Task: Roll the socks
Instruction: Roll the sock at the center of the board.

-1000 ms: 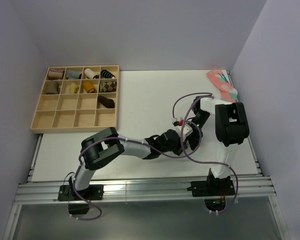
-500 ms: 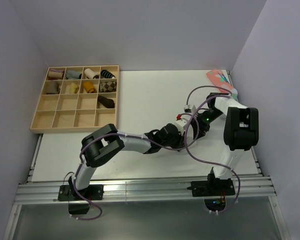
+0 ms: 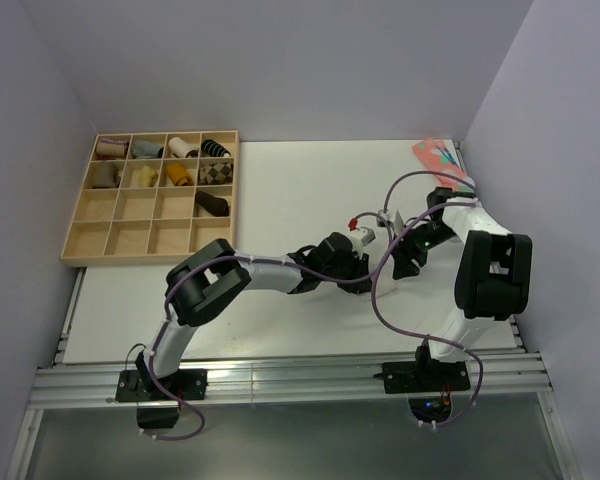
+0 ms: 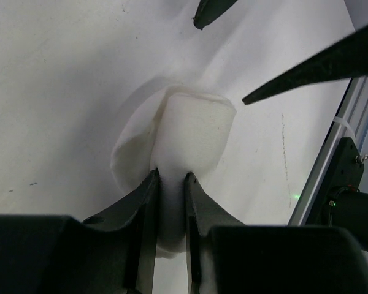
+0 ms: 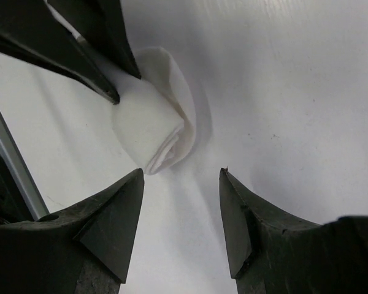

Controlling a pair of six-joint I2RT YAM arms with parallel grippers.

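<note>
Left tool [image 4: 170, 177] gripping socks [image 4: 193, 131] bars one side; right tool [image 5: 180, 172] faces other; table [image 3: 300, 190] beyond free.

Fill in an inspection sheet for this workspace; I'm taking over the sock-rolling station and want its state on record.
Surface: white table, a few small dark specks.
Job's things: the socks, a white roll lying on the table, outer layer loose.
Clutter: wooden tray far left, sock rolls in its upper compartments; coral-pink sock at the far right corner.
Grippers: left gripper jaws shut on the socks; right gripper jaws open, apart from the roll.
Cables: purple cable loops by the right arm.
Surroundings: plain walls; metal rail at the near edge.
</note>
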